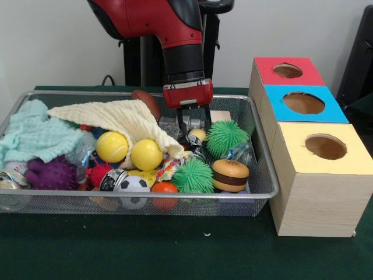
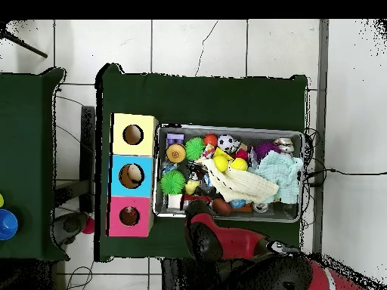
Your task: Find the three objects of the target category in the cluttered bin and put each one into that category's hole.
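The silver wire-mesh bin (image 1: 265, 153) lies on the green table, full of toys and cloths; it also shows in the overhead view (image 2: 227, 128). My gripper (image 1: 195, 133) hangs at a tilt down into the bin's back middle, just right of the cream cloth (image 1: 125, 119) and left of a green spiky ball (image 1: 226, 137). It is open. No plush animal shows clearly; the cloths cover much of the bin. The red-faced hole (image 1: 287, 70) is on the farthest wooden box right of the bin, and also shows in the overhead view (image 2: 129, 217).
A mint cloth (image 1: 35, 137), two yellow balls (image 1: 112, 146), a purple spiky ball (image 1: 52, 173), a soccer ball (image 1: 134, 185), a second green spiky ball (image 1: 193, 176) and a toy burger (image 1: 230, 175) fill the bin. The blue-faced hole (image 1: 303, 103) and yellow-faced hole (image 1: 325, 147) are nearer.
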